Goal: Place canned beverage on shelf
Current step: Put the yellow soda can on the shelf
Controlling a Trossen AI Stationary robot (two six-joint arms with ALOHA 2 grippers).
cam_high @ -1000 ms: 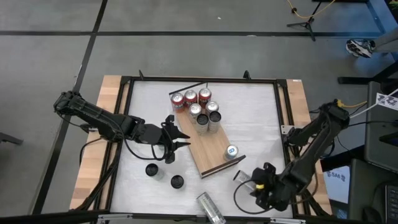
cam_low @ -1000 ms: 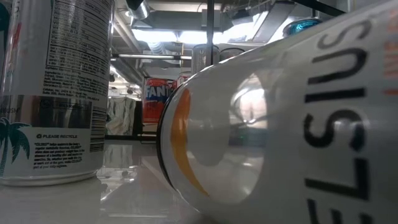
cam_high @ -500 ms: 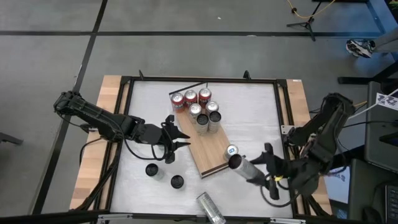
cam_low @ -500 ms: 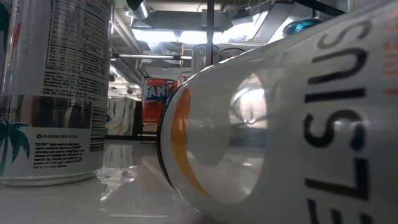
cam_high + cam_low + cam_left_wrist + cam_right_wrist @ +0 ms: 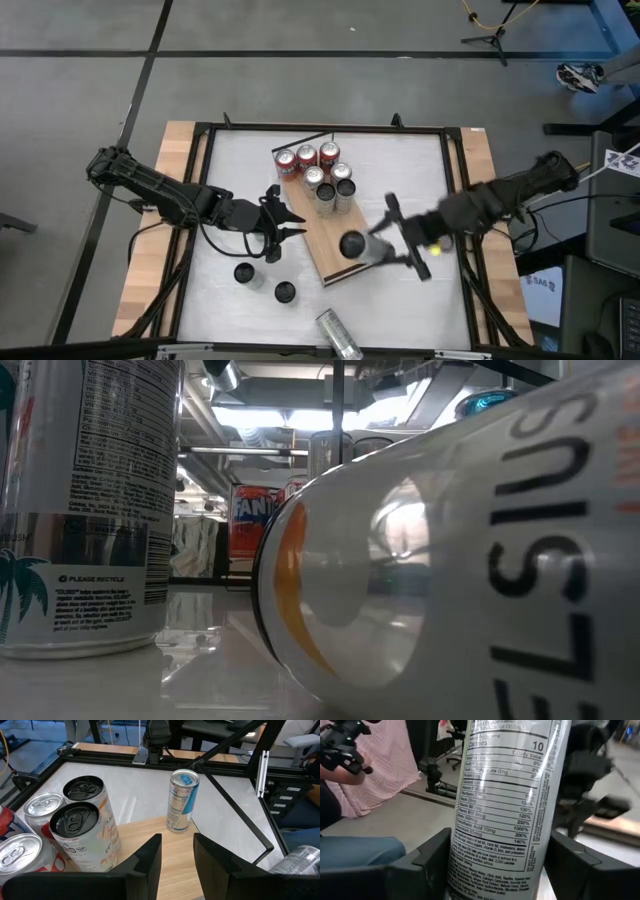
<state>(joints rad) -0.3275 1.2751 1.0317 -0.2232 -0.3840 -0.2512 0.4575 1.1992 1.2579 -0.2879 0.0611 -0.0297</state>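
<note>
Right gripper clamped on a slim silver can over the light wooden shelf. Only the right wrist view shows its printed nutrition label. Left gripper waits, fingers slightly apart.

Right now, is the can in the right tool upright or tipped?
Upright, roughly. From above, the can shows its dark round top over the shelf, and the right tool clamps its sides, fingers flanking the label.

Shelf far end, 12 o'clock: seven upright cans crowded it.
Shelf middle: bare wood lay open between the cluster and the near end.
Shelf near end, 5 o'clock: the right gripper with its can hung over it.
Table, 7 o'clock: two dark-topped cans stood beside the shelf.
Front edge, 6 o'clock: a fallen can lay there.
</note>
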